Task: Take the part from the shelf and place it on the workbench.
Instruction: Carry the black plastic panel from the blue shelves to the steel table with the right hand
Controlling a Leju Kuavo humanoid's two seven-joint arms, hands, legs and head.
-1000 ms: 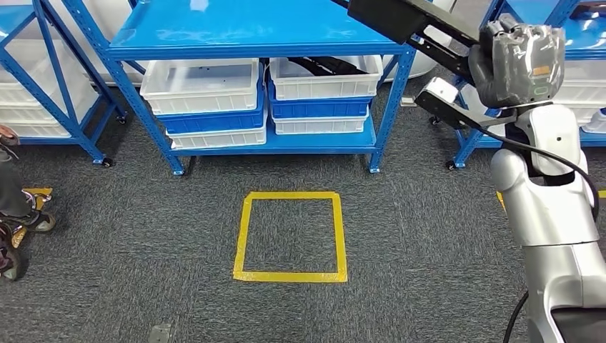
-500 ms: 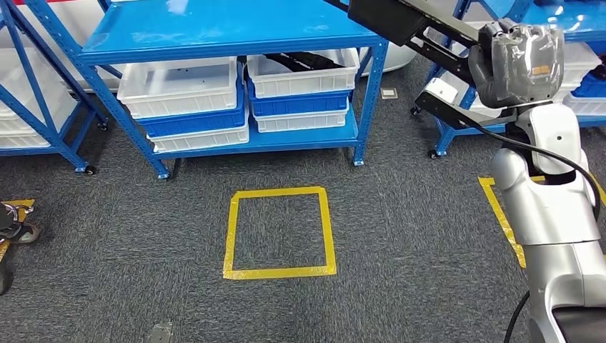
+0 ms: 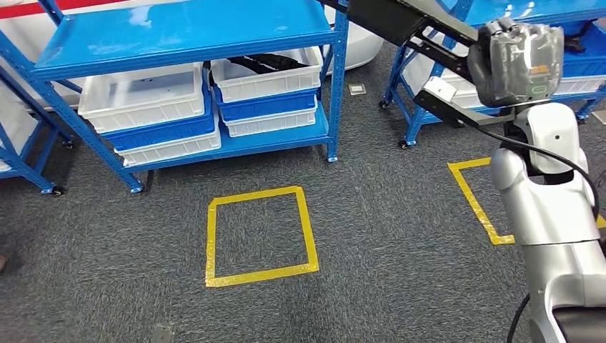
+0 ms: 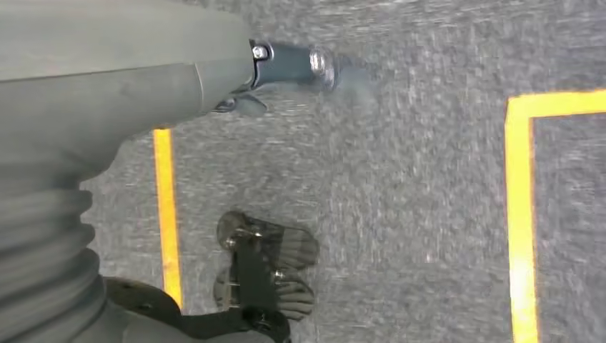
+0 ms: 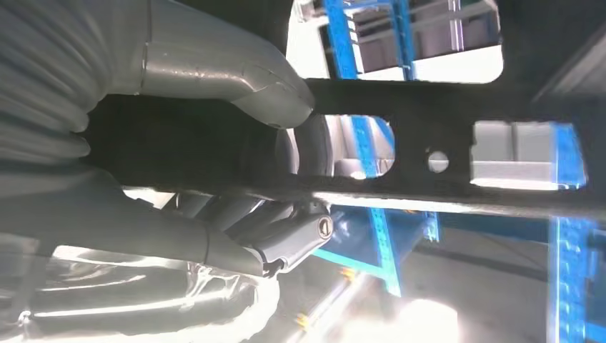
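Observation:
The part (image 3: 400,21) is a long flat black metal bracket with cut-out holes. My right hand (image 3: 518,61), wrapped in a shiny cover, grips it high at the upper right of the head view, so the part juts up and left over the shelf's corner. In the right wrist view the thumb (image 5: 236,78) presses one face of the part (image 5: 443,193) and the darker fingers (image 5: 286,239) curl under it. My left hand (image 4: 143,78) hangs over the grey carpet, holding nothing, its fingers apart.
A blue shelf (image 3: 186,32) on castors carries white and blue bins (image 3: 143,93); one bin holds another black part (image 3: 275,62). A second blue shelf (image 3: 429,93) stands at the right. A yellow tape square (image 3: 257,236) marks the carpet, with another yellow outline (image 3: 472,200) at the right.
The whole picture has slid left and tilted, so the camera has turned right. A person's feet at the left edge have left the view. My right hand keeps its grip on the part.

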